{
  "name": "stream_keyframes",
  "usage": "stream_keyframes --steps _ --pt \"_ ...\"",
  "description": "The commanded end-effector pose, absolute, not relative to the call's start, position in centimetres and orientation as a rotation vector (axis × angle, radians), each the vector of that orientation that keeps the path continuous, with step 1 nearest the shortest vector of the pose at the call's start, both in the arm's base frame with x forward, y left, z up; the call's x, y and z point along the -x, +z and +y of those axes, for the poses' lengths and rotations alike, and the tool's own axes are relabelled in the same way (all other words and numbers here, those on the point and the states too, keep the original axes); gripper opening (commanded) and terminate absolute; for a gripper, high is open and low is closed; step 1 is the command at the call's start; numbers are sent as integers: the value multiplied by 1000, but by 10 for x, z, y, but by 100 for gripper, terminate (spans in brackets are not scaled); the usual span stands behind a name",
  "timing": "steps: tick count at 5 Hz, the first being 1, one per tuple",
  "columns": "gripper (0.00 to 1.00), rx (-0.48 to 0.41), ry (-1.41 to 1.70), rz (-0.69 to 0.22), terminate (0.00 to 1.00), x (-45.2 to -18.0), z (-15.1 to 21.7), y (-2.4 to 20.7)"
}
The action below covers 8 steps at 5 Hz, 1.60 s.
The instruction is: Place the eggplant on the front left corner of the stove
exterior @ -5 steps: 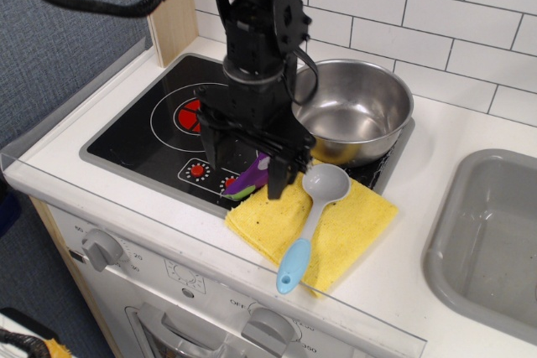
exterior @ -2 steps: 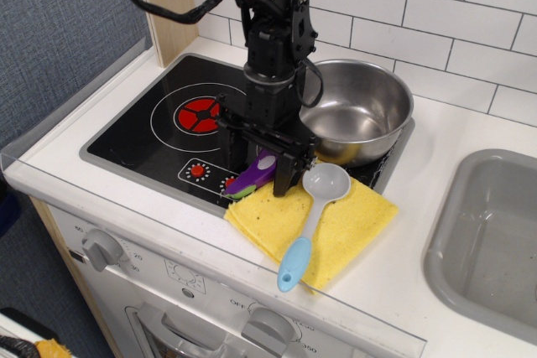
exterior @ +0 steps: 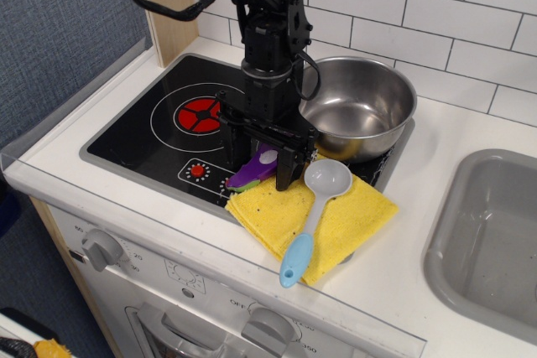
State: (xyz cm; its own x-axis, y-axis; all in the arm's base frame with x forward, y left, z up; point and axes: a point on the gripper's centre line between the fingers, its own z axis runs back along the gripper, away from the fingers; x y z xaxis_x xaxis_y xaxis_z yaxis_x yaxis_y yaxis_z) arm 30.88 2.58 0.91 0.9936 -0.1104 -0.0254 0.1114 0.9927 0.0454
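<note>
The eggplant (exterior: 253, 172) is small, glossy purple, with a green end pointing front-left. It sits between the fingers of my gripper (exterior: 257, 167), just above the stove's front rim beside the yellow sponge. The gripper points straight down and its jaws are closed against the eggplant's sides. The stove (exterior: 143, 127) is a black glass cooktop with a grey rim, a red burner disc (exterior: 200, 112) and small red dial marks (exterior: 198, 170). Its front left corner (exterior: 105, 150) is bare, left of the gripper.
A steel pot (exterior: 357, 115) stands on the stove's right side, right behind the arm. A yellow sponge (exterior: 323, 220) lies at the stove's front right with a blue-handled grey spoon (exterior: 309, 220) on it. A grey sink (exterior: 495, 232) is at right. A wooden post (exterior: 172, 14) stands at the back left.
The gripper's jaws narrowed around the eggplant, and the gripper moved down and sideways. The sponge's left edge shifted a little.
</note>
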Motion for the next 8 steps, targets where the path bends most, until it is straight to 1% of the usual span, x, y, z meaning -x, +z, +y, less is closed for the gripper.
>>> stream_keyframes --steps 1,2,3,4,6,7,8 --pt "0 -45 -94 -62 0 -304 28 34" --pt "0 -42 -94 -110 0 -296 24 53" --pt "0 -41 -71 -174 0 -286 27 77" --pt "0 -37 -19 -183 0 -270 48 83" --pt "0 -99 79 -81 0 -249 114 58" --pt "0 -116 110 -48 0 -248 138 51" --pt "0 -138 91 -5 0 -257 154 42"
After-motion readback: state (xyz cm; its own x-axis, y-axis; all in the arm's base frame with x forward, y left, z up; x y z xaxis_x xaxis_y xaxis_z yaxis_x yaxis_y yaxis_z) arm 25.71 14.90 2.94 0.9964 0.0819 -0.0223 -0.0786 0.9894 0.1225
